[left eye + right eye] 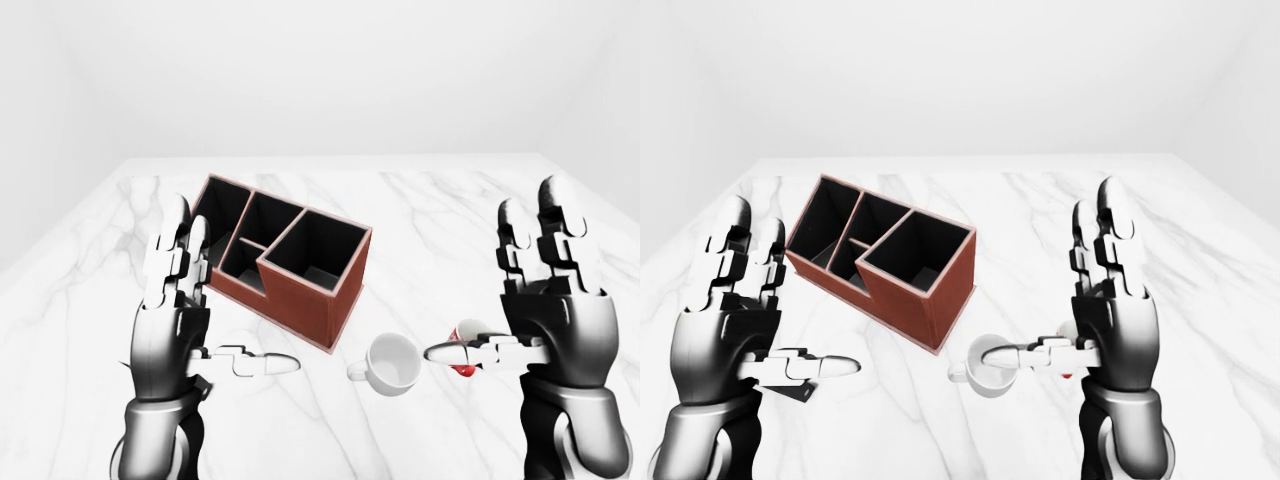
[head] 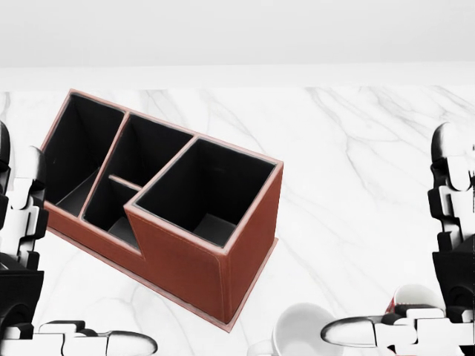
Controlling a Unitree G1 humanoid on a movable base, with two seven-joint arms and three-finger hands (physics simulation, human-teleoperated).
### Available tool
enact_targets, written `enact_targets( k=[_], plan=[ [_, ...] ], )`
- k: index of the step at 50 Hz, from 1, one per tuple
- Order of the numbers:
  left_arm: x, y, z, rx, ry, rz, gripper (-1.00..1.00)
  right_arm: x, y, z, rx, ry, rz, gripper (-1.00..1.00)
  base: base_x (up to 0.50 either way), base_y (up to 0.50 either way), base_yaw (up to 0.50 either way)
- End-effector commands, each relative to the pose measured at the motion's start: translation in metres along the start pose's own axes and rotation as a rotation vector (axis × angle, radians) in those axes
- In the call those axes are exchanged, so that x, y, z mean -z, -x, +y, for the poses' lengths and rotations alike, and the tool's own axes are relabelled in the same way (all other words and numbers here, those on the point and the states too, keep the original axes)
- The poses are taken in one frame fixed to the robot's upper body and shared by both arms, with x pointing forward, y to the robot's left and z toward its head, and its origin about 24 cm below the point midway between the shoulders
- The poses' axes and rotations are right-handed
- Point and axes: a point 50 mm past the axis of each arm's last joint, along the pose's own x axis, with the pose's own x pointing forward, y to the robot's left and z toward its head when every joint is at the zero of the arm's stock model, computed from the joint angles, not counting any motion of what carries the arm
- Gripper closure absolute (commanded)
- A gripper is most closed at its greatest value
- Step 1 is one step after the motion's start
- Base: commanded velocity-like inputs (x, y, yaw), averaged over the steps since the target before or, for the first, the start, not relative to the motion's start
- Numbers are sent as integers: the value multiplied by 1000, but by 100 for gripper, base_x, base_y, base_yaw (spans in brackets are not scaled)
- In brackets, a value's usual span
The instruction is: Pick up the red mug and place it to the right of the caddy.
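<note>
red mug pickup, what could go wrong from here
The red mug is mostly hidden behind the right hand, so judging the grasp may be hard. A white mug sits right beside it, under the right thumb, and could get bumped or grabbed by mistake. The spot right of the caddy is where the white mug lies, so the placement could be crowded.

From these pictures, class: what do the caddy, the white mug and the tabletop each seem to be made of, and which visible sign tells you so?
Caddy: probably leather or a leather look, matte reddish brown, with a stitched seam along its pale edges and a black lining.
White mug: likely glazed ceramic, smooth and evenly white with a moulded handle.
Tabletop: looks like polished marble, white with grey veining; a printed laminate cannot be ruled out.
</note>
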Motion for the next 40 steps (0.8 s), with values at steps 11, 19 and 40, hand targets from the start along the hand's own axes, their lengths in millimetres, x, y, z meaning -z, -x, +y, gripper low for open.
enact_targets(
  k=[11, 19, 40],
  plan=[
    [-1, -2, 3, -7, -7, -9, -100, -71, 1, -33, -94, 197, -281, -100, 0, 0, 0],
    [-2, -2, 4, -12, -16, -17, -100, -75, -1, -34, -181, 429, -262, -100, 0, 0, 0],
    [-1, -2, 5, -15, -21, -12, -100, -60, -22, -30, -356, 831, -106, -100, 0, 0, 0]
  ],
)
